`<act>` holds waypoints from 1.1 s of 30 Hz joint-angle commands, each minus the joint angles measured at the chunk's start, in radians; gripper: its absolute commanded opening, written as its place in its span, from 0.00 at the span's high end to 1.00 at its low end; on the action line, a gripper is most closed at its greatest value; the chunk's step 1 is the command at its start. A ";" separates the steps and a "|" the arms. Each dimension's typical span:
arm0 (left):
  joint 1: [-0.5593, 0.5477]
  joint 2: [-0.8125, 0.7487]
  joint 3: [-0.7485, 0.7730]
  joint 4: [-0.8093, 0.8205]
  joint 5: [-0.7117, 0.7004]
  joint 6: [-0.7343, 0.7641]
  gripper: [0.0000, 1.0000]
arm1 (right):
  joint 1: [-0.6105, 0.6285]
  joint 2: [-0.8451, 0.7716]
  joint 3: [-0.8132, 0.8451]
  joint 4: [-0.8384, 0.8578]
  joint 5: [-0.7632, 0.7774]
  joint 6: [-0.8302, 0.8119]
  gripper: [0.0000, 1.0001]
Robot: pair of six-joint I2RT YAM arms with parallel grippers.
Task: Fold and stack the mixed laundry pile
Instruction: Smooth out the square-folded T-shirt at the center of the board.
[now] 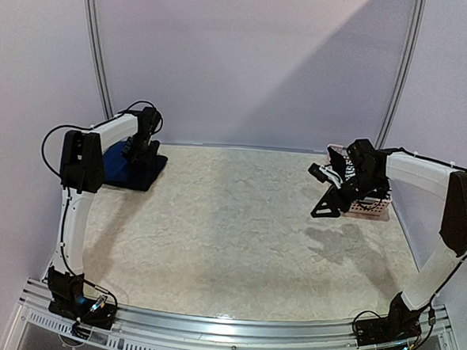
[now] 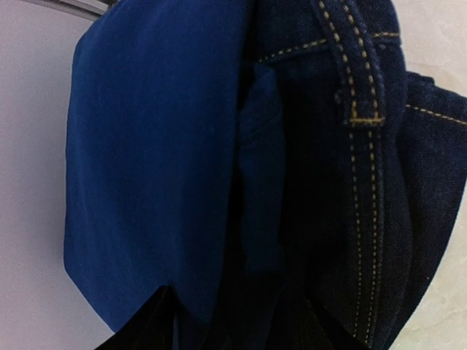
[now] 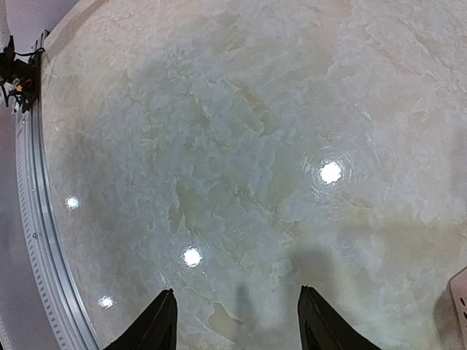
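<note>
- Looking down from the overhead cam, can spot the laundry pile point(image 1: 131, 171) sitting at the far-left corner of the table point(image 1: 237, 247), flattened into one dark navy slab.
- Same view, got the left gripper point(image 1: 144, 152) pointing down right onto that pile. Too dark and small from up here to call the jaws.
- Also got a pink basket point(image 1: 372, 206) at the far-right edge of the table, partly hidden behind the right arm.
- Can see the right gripper point(image 1: 325, 206) hanging above the far-right part of the table, angled down, fingers spread, shadow thrown onto the table below.
- Switching to the left wrist cam: nothing but cloth, pretty much. Denim piece point(image 2: 343, 189) on the right with tan stitching and a belt loop point(image 2: 363, 109), smoother blue cloth point(image 2: 146, 168) on the left, pressed up against it.
- Just a sliver of table point(image 2: 446, 44) peeking out at the right side.
- Left gripper point(image 2: 230, 332) jaws standing about half open over the fabric, one fingertip point(image 2: 142, 334) clear at the bottom, the other lost against the dark denim. Can't tell about any contact with the cloth.
- Switching to the right wrist cam: bare marbled table point(image 3: 219, 146) with light spots, metal rail point(image 3: 36, 219) along the table's near edge, basket corner point(image 3: 460, 306) just creeping in.
- Right gripper point(image 3: 237, 328) about half open, holding nothing, no laundry anywhere under it.
</note>
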 commanded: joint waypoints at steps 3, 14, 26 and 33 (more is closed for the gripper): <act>0.007 0.063 0.003 0.003 0.008 0.019 0.51 | 0.001 0.017 0.024 -0.020 -0.016 -0.015 0.43; -0.029 -0.027 -0.010 -0.005 -0.039 0.003 1.00 | 0.003 0.018 0.024 -0.024 -0.016 -0.023 0.43; -0.093 -0.058 0.012 -0.040 -0.038 -0.010 1.00 | 0.002 0.021 0.027 -0.027 -0.022 -0.023 0.43; -0.137 -0.063 0.010 -0.034 -0.095 0.011 1.00 | 0.001 0.014 0.027 -0.028 -0.020 -0.023 0.44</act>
